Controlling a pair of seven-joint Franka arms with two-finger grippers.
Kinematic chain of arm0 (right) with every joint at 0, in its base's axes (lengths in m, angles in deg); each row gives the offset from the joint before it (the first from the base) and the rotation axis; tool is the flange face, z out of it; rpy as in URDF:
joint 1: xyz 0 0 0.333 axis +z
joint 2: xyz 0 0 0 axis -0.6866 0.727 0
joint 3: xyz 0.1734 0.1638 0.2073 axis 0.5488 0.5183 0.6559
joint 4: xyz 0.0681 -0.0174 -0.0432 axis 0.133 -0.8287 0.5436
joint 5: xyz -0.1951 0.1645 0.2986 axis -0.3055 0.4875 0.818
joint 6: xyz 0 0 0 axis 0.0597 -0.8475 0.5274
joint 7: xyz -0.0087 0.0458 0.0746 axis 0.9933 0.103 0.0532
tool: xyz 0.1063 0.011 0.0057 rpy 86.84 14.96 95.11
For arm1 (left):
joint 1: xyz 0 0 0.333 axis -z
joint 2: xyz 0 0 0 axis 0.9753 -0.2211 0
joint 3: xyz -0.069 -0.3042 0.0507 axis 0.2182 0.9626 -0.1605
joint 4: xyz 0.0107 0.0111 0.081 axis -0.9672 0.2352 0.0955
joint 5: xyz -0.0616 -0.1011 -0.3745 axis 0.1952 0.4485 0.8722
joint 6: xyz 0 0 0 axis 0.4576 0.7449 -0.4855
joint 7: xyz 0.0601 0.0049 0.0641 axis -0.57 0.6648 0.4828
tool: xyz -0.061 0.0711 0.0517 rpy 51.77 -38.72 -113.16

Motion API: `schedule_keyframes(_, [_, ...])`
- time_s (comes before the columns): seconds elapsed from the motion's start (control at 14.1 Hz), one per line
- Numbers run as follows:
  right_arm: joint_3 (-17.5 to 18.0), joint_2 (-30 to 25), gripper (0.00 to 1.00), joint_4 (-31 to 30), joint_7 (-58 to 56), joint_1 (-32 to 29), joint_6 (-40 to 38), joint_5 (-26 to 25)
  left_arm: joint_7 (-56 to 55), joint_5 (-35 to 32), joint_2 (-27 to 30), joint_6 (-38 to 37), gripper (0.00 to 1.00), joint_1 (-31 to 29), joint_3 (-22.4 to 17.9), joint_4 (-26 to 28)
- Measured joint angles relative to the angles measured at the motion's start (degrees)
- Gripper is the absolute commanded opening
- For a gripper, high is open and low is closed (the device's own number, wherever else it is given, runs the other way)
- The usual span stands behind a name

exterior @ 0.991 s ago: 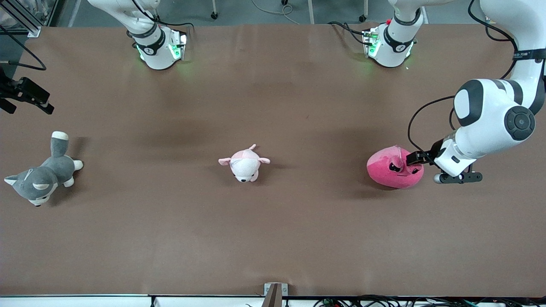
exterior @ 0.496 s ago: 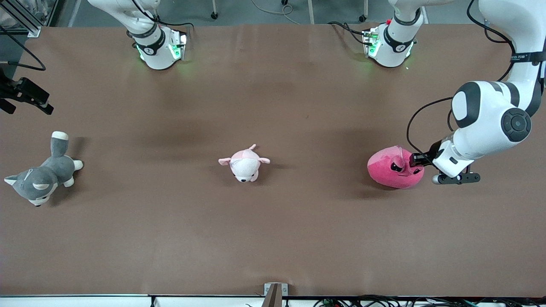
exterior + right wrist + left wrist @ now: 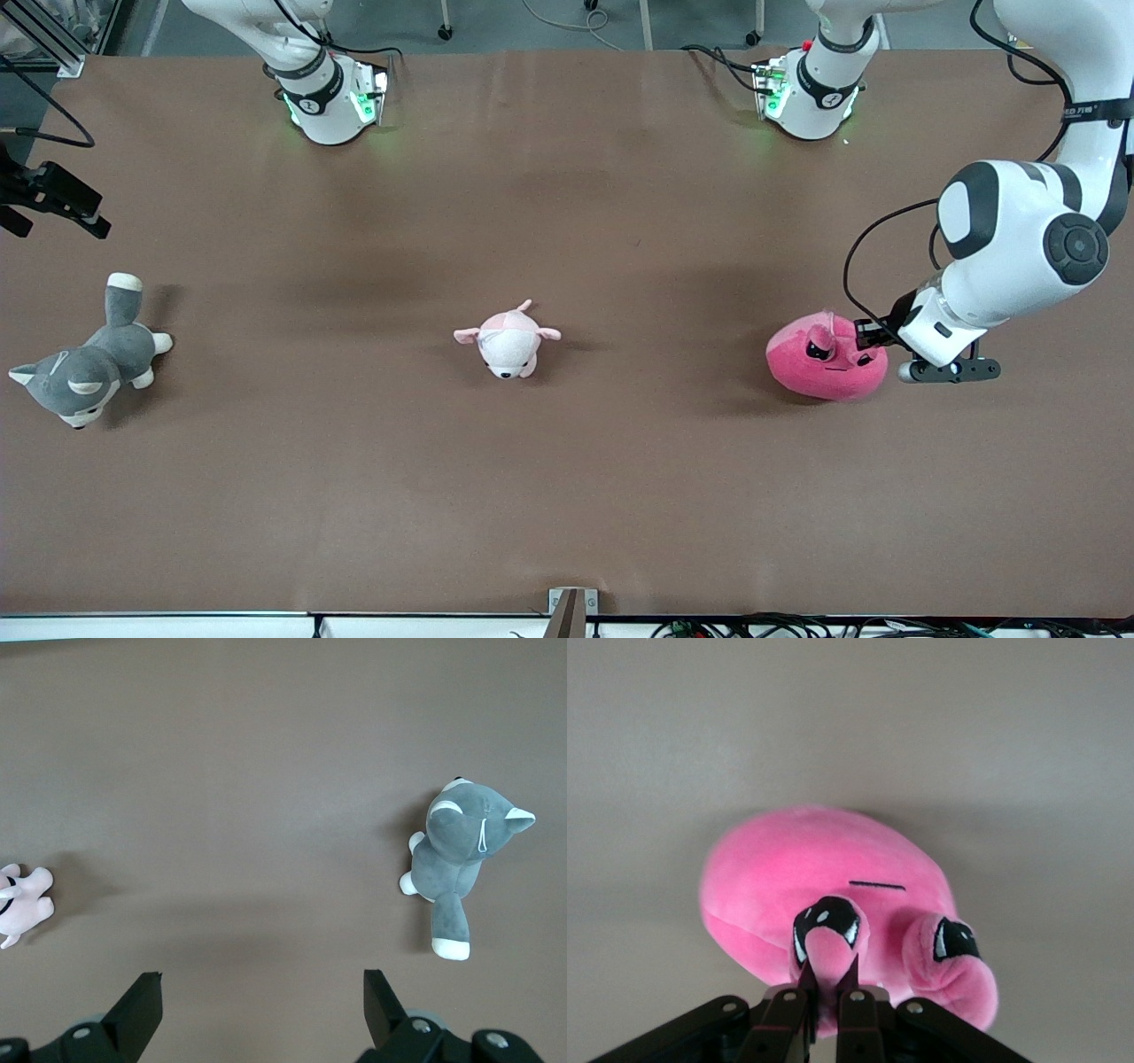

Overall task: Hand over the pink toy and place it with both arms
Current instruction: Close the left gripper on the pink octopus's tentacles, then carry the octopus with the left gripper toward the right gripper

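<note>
The pink toy [image 3: 819,368], a hot-pink blob plush with dark eyes and a frowning mouth, lies on the brown table toward the left arm's end. My left gripper [image 3: 864,335] is beside it, above the table, and shut on a raised bump at one of its eyes. In the left wrist view the fingertips [image 3: 804,973] pinch that bump of the pink toy [image 3: 815,868]. My right gripper [image 3: 62,208] waits in the air at the right arm's end of the table. In the right wrist view it [image 3: 261,979] is open wide and empty.
A small pale pink-and-white plush [image 3: 507,341] lies at the table's middle and shows at the edge of the right wrist view [image 3: 22,899]. A grey-and-white husky plush [image 3: 84,363] lies at the right arm's end, under the right gripper's camera [image 3: 461,859].
The left gripper has closed on the pink toy's eye bump. The toy has tipped and shifted slightly toward the front camera. The right arm has not moved.
</note>
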Motion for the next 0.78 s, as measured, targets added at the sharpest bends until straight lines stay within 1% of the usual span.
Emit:
schedule_keyframes(0.21, [-0.09,0.03,1.0,0.32,0.01,0.0,-0.03,0.0,-9.2,0.03,3.65,-0.27,0.0,0.18,4.83,-0.53])
schedule_keyframes(0.35, [-0.04,0.02,1.0,1.55,0.01,0.01,-0.24,0.03,-16.2,0.04,5.22,-3.41,0.0,0.42,8.15,-2.38])
schedule_keyframes(0.5, [-0.03,0.02,1.0,3.05,0.0,0.01,-2.34,0.86,-22.4,0.06,5.55,-6.94,0.0,0.66,11.14,-5.86])
schedule_keyframes(0.57, [-0.06,0.02,1.0,3.53,0.01,0.01,-3.89,2.29,-25.48,0.07,5.53,-7.67,0.0,0.7,12.88,-7.63])
schedule_keyframes(0.78, [-0.03,0.01,1.0,4.72,0.09,0.02,-5.36,5.21,-36.09,0.14,5.39,-10.99,0.0,0.98,19.44,-13.47])
